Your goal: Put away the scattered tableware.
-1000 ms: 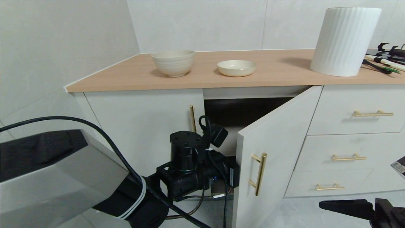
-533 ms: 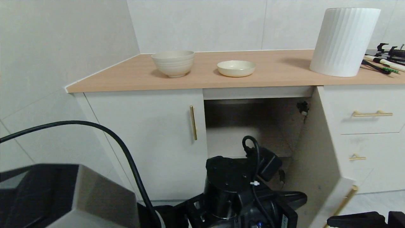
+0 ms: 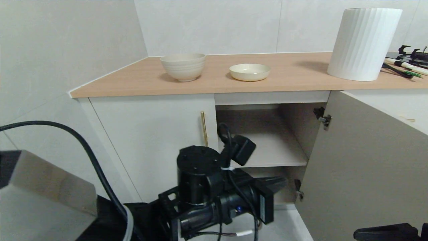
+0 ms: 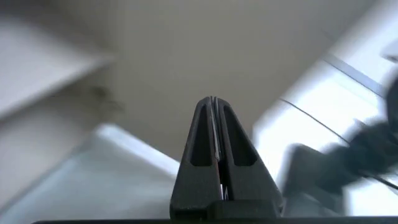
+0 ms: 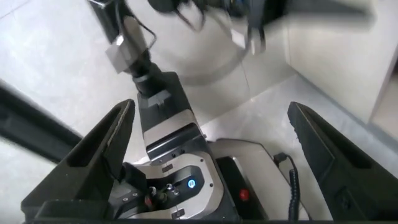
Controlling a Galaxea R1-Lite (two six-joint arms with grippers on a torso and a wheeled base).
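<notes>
- The left pincer (image 3: 275, 182) sits low in front of the open cupboard (image 3: 267, 100). In the left wrist view its two fingers (image 4: 200, 146) are pressed flat together with nothing between them.
- The right pincer (image 5: 211, 111) is spread wide, its two fingers far apart and holding nothing. In the head view one dark finger (image 3: 384, 231) lies low, near the foot of the open door (image 3: 364, 160), well to the right of the left pincer.
- The bowl (image 3: 183, 66) stands upright on the desk (image 3: 294, 72), high above the left pincer and to its left, well apart from both pincers.
- The dish (image 3: 249, 71), shallow and cream, rests on the same desk just to the right of the bowl without touching it. It is almost straight above the left pincer and farther back.
- A shelf (image 3: 267, 147) inside the cupboard lies above and behind the left pincer.
- The open door stands to the right of the left pincer, its inner face turned toward it.
- A brass handle (image 3: 203, 129) runs upright on the closed door to the left of the opening, above the left arm.
- A tall white ribbed container (image 3: 363, 43) stands on the desk far up and right of the left pincer, with some pens (image 3: 406, 65) beside it at the desk's right end.
</notes>
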